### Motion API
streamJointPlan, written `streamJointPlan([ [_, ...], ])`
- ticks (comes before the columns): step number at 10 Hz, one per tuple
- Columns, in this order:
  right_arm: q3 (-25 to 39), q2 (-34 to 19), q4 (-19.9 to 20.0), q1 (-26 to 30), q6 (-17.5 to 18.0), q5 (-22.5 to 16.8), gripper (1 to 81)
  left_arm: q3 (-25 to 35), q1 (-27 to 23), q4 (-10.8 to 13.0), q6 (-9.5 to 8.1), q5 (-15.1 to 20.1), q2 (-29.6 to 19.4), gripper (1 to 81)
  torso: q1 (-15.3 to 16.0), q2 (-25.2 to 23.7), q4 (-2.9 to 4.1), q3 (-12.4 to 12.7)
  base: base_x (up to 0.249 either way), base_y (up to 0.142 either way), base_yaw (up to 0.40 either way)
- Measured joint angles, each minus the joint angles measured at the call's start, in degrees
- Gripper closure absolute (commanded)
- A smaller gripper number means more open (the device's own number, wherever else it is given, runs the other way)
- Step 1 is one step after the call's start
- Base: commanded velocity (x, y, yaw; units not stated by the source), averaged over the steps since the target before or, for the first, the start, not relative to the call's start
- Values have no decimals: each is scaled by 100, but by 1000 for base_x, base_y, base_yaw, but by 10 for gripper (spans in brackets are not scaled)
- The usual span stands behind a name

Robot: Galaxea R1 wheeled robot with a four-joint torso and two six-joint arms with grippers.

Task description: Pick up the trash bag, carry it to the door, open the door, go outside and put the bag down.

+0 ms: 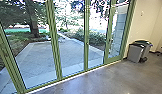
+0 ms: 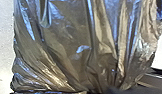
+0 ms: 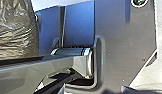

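Observation:
The trash bag (image 2: 72, 45), grey-brown, shiny and full of creases, looms large in the left wrist view. Its folds draw together at my left gripper (image 2: 119, 90), a dark blurred shape that is shut on the bag. Part of the same bag (image 3: 15, 30) also appears in the right wrist view, beside the robot's body. A dark blurred bit of my right gripper (image 3: 138, 90) shows there, apart from the bag. In the head view, glass doors with green frames (image 1: 86, 45) stand ahead, with a small handle on one upright.
Grey bins (image 1: 135, 53) stand by the wall to the right of the glass. The polished floor (image 1: 102, 80) runs along the door frames. Beyond the glass lie a paved yard (image 1: 64, 53), bushes and a tree trunk (image 1: 34, 27).

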Motion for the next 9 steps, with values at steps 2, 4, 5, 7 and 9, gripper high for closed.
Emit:
streamJointPlan([
  [2, 0, 1, 0, -2, 4, 2, 10, 0, -13, 0, 0, -11, 0, 811, 0, 0, 0, 0, 0, 0, -213],
  [4, -1, 1, 0, -2, 2, 2, 10, -29, -13, 0, 0, 0, 0, 811, 0, 0, 0, 0, 0, 0, -213],
  [5, -1, 4, 2, -11, 24, 2, 10, -32, -17, -1, 0, -15, 0, 811, 0, 0, 0, 0, 0, 0, -213],
  [7, -1, 4, 2, -11, 24, 4, 10, -32, -16, 0, 0, -9, 0, 811, 0, 0, 0, 0, 0, 0, -213],
  [9, -1, 4, 2, -11, 22, 6, 10, -32, -16, 0, 0, -9, 0, 811, 0, 0, 0, 0, 0, 0, -213],
])
